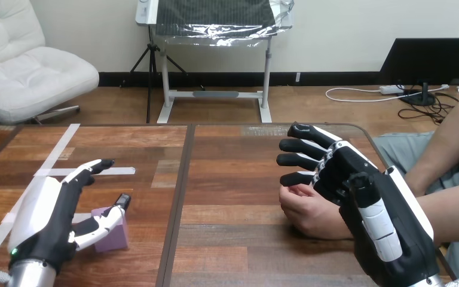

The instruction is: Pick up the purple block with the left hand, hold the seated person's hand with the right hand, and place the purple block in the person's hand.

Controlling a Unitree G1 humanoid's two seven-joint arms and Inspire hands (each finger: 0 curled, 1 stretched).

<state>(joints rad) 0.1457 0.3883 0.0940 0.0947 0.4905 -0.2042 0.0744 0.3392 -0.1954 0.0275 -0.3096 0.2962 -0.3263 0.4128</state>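
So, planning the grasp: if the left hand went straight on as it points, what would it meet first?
Likely nothing solid: the left hand points forward over white tape and bare table. The purple block sits beside its thumb, off that line; depth is unclear.

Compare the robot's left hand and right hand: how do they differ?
The left hand is at the left of the table, against the purple block; the right hand is at the right, over the person's hand. The left hand sits low by the table; the right hand is higher. Both are black with white shells.
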